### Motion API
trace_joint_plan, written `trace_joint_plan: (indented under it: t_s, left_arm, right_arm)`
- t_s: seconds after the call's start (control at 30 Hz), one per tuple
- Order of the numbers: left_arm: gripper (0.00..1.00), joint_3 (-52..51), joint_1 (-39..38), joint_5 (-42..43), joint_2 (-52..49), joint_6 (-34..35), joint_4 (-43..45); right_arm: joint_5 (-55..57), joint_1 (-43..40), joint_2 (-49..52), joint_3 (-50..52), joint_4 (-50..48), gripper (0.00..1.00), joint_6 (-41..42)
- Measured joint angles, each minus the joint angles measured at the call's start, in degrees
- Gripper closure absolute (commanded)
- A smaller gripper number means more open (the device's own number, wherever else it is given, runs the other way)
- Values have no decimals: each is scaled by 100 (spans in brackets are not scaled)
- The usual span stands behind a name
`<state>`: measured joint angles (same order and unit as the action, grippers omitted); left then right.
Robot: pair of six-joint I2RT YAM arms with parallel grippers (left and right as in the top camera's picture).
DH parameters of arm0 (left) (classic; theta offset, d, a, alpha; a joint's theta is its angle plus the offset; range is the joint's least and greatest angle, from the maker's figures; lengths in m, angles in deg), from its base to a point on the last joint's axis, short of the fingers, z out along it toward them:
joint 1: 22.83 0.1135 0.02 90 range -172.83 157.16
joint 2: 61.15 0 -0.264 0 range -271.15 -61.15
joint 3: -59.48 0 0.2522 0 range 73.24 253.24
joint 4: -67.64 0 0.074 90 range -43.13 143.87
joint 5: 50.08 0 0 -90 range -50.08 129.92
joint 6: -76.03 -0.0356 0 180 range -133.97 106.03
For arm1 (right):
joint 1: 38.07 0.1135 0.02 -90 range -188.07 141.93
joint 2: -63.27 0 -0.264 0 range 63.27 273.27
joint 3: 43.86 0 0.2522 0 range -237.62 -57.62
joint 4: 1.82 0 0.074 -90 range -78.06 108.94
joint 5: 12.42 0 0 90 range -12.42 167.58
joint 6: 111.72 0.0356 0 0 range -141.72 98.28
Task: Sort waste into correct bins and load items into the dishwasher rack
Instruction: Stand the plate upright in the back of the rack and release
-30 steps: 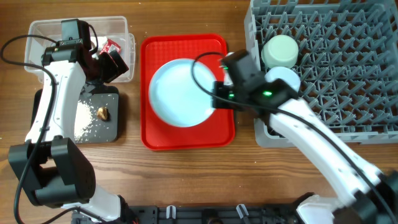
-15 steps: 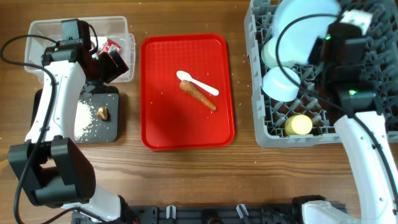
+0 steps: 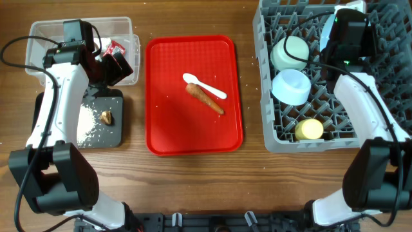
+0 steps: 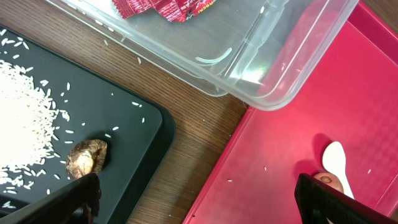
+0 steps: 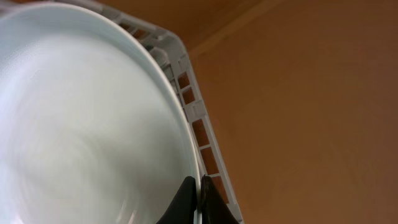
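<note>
Right gripper (image 5: 198, 196): fingers pinched on the rim of the light blue plate (image 5: 81, 124) | plate stands on edge against the far wall of the grey rack (image 3: 399, 71) | Left gripper (image 4: 199, 202): fingers spread wide, empty, over the black tray (image 4: 124, 118) edge | Red tray (image 3: 167, 129): carrot and white spoon (image 3: 205, 86) lie side by side, long axes running far-left to near-right, spoon bowl far-left.

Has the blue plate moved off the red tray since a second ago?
Yes. The plate left the red tray and went right into the grey rack; the right gripper pinches its rim.
</note>
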<state>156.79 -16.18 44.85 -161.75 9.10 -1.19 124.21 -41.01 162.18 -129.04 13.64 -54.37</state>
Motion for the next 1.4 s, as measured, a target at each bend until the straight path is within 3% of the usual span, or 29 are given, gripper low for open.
trace_joint_plan:
  t_s: [0.03,0.07,0.1,0.23,0.4,0.5,0.6,0.67,0.8,0.87,1.07,1.3,1.4]
  left_arm:
    - [0,0,0,0,0,0,2]
    - [0,0,0,0,0,0,2]
    - [0,0,0,0,0,0,2]
    - [0,0,0,0,0,-2,0]
    - [0,0,0,0,0,-2,2]
    - [0,0,0,0,0,-2,0]
    - [0,0,0,-2,0,-2,2]
    - [0,0,0,0,0,0,4]
    - [0,0,0,0,0,0,2]
    - [0,0,0,0,0,-2,2]
    - [0,0,0,-2,0,0,151]
    - [0,0,-7,444,0,2,407]
    - [11,0,-114,944,0,7,407]
  right_arm:
    - [-7,0,42,0,-20,80,-35]
    - [-11,0,55,0,-11,15,-74]
    - [-11,-9,87,0,39,0,-107]
    - [-4,-28,111,0,201,0,-7]
    - [-13,-28,-111,0,214,0,1067]
    - [-422,9,-737,0,337,0,1672]
    - [-2234,354,-1858,0,916,0,2420]
    - [-3633,664,-2284,-50,1379,0,3405]
    - [-5396,1032,-2138,-74,2022,0,5274]
    - [-6002,1329,-1775,-72,2208,0,5584]
    - [-6463,2216,-1292,-57,3071,1,5646]
    - [-6002,2304,-1523,-55,4260,0,5598]
    - [-5543,2304,-1939,-55,4334,0,5554]
